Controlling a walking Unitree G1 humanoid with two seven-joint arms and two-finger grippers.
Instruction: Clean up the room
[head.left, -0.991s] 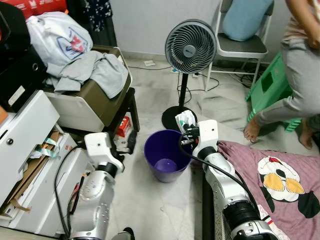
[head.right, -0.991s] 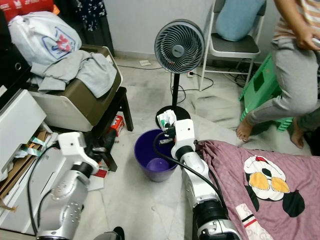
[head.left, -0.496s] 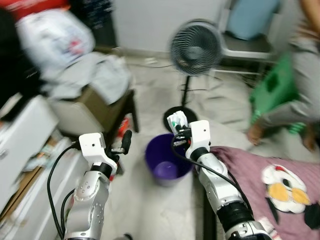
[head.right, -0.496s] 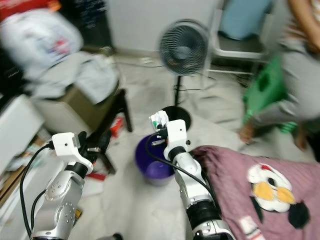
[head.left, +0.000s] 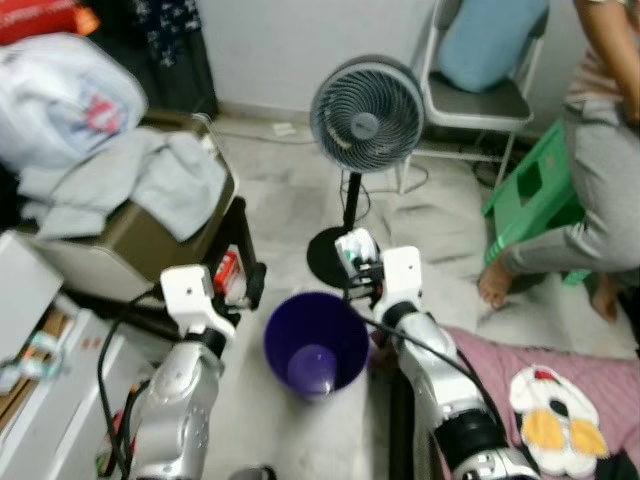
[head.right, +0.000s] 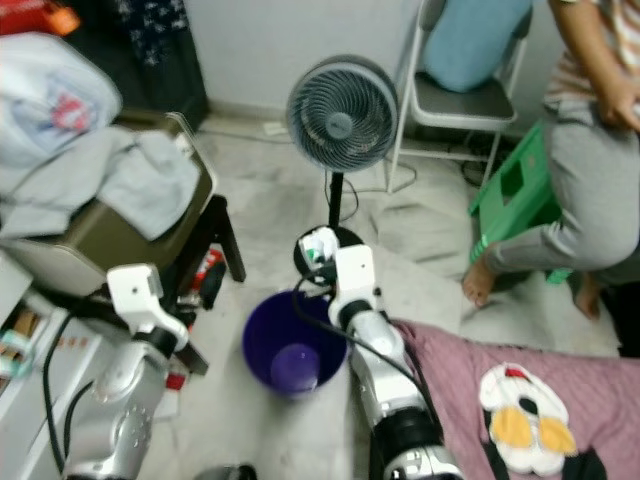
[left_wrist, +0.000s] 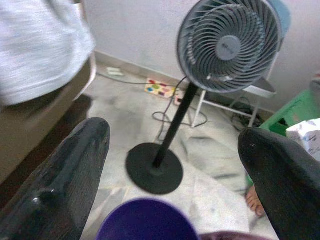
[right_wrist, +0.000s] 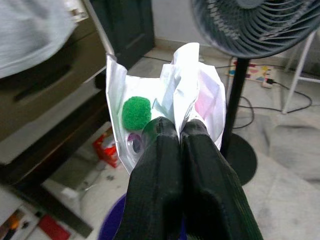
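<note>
The room is far from tidy. In the upper left of the head views a heap of grey clothes (head.left: 130, 185) lies over a brown case (head.left: 150, 240), with a stuffed white bag (head.left: 65, 100) behind it, and small red litter (head.left: 226, 270) sits on the floor under the dark stand. A standing fan (head.left: 365, 115) and a chair (head.left: 470, 95) occupy the upper middle, a person (head.left: 590, 170) sits on a green stool (head.left: 535, 190) at the upper right, and a patterned pink cloth (head.left: 520, 390) covers the lower right.

One piece of rubbish is in hand but not yet binned, so by my judgement the clean-up is at an early stage. The purple bin (head.left: 315, 345) stands at the lower middle, apparently empty.

The right gripper (head.left: 362, 272), at the centre of the frame, has its fingers (right_wrist: 165, 165) pressed together on a crumpled white wrapper (right_wrist: 170, 110) with a green patch. The wrapper sticks up from the fingertips, just above the bin's far right rim, not yet over its middle.

The left gripper (head.left: 250, 285) hangs left of the bin, its fingers (left_wrist: 70, 180) spread wide and holding nothing.
</note>
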